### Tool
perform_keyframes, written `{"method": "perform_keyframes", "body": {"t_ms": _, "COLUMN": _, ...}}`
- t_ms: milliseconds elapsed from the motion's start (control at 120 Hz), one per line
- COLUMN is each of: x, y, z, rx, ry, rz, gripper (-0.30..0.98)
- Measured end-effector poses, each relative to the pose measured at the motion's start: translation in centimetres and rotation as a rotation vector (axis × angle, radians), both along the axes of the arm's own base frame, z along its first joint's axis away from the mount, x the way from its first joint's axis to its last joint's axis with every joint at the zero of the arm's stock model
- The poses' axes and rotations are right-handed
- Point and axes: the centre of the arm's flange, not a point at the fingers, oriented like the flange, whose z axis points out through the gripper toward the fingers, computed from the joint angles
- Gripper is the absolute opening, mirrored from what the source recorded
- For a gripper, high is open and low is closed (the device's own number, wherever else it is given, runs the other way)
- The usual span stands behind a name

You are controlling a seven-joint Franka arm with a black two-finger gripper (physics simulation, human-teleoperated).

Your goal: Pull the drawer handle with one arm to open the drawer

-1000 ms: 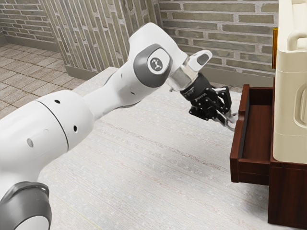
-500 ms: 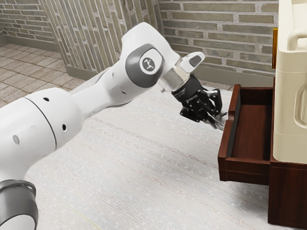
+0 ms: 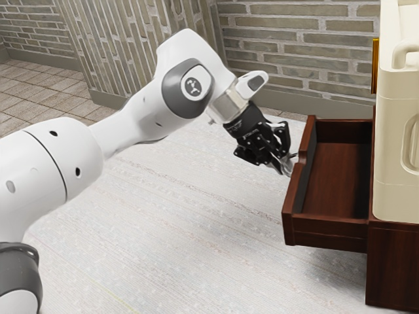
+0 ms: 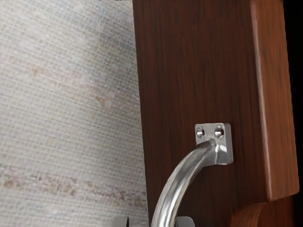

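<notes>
While the drawer is drawn out of its cabinet, the metal handle is straddled by the gripper's parted fingers.

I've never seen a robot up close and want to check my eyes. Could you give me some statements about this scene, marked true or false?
1. The drawer stands out from the wooden cabinet. True.
2. The gripper is at the handle on the drawer's front. True.
3. The handle is a round wooden knob. False: it is a curved bar of shiny metal.
4. The arm comes in from the exterior view's right. False: it comes from that view's left.
5. A cream-coloured object stands on top of the cabinet. True.
6. The drawer is painted white. False: it is reddish-brown wood.
</notes>
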Motion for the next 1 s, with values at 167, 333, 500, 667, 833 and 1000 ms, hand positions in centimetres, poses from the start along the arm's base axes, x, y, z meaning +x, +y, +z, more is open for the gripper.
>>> {"method": "perform_keyframes", "body": {"t_ms": 167, "x": -0.2, "y": 0.8, "z": 0.1, "rx": 0.009, "ry": 0.001, "rz": 0.009, "gripper": 0.04}}
{"method": "perform_keyframes", "body": {"t_ms": 333, "x": -0.3, "y": 1.6, "z": 0.1, "rx": 0.021, "ry": 0.002, "rz": 0.017, "gripper": 0.04}}
{"method": "perform_keyframes", "body": {"t_ms": 500, "x": -0.5, "y": 3.1, "z": 0.2, "rx": 0.036, "ry": 0.006, "rz": 0.038, "gripper": 0.04}}
{"method": "perform_keyframes", "body": {"t_ms": 667, "x": -0.8, "y": 3.9, "z": 0.2, "rx": 0.053, "ry": 0.012, "rz": 0.049, "gripper": 0.04}}
{"method": "perform_keyframes", "body": {"t_ms": 833, "x": -2.3, "y": 5.6, "z": 3.7, "rx": 0.043, "ry": -0.028, "rz": 0.07, "gripper": 0.08}}
{"method": "perform_keyframes", "body": {"t_ms": 1000, "x": -5.9, "y": 8.1, "z": 10.4, "rx": 0.045, "ry": -0.075, "rz": 0.078, "gripper": 0.33}}
